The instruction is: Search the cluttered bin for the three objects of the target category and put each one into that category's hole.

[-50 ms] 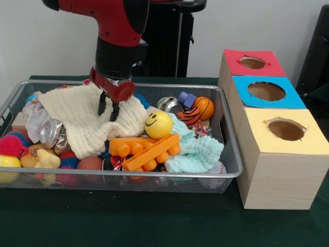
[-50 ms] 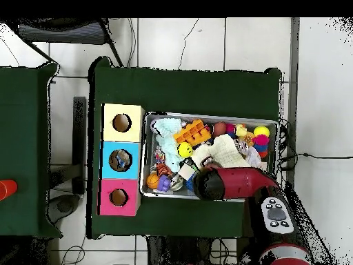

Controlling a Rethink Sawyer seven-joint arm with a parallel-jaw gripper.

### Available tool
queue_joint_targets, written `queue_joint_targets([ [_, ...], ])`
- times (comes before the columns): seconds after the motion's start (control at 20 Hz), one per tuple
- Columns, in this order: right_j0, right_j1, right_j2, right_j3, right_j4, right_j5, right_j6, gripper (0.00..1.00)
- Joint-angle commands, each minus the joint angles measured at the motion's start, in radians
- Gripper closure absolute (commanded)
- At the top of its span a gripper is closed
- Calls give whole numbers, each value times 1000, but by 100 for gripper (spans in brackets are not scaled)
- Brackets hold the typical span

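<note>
The arm's gripper (image 1: 108, 109) hangs over the wire-mesh bin (image 1: 230, 170), its two dark fingers (image 1: 102, 106) pointing down with a narrow gap between them. The tips are at or just above the cream knitted cloth (image 1: 82, 123); nothing is seen clamped between them, and contact with the cloth cannot be confirmed.

The bin sits on the green-covered desk (image 1: 154, 221), toward its middle. Contents noted:
- cream cloth, spread over the bin's left and centre
- yellow smiley ball (image 1: 158, 125), just beside the cloth near the bin's centre
- orange plastic block toy (image 1: 149, 150), lying against the front wall, touching the smiley ball's lower side
- pale green cloth (image 1: 198, 152), at the bin's right front
- small basketball (image 1: 204, 108) and a tiger-striped toy (image 1: 190, 116), at the right rear
- crushed can (image 1: 50, 133), partly under the cream cloth at the left
- spiky pink ball (image 1: 10, 145) and a yellow ball (image 1: 7, 163), at the left front corner

Beside the bin's right end stands a row of three wooden boxes, each with a round hole on top: yellow-topped box (image 1: 280, 149) nearest the desk's front edge, blue-topped box (image 1: 264, 91) in the middle, red-topped box (image 1: 252, 63) at the rear. The target category cannot be determined.
</note>
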Motion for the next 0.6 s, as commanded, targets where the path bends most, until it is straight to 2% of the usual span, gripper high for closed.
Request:
queue_joint_targets([
  [0.05, 42, 88, 54, -35, -90, 4, -114, 100],
  [0.1, 60, 79, 40, -33, -80, 5, -88, 100],
  [0.25, 100, -17, 25, 16, -48, 32, -49, 100],
  [0.4, 124, -134, 19, 69, -5, 118, -60, 100],
  [0.6, 128, -277, 51, 121, 63, 224, -93, 100],
])
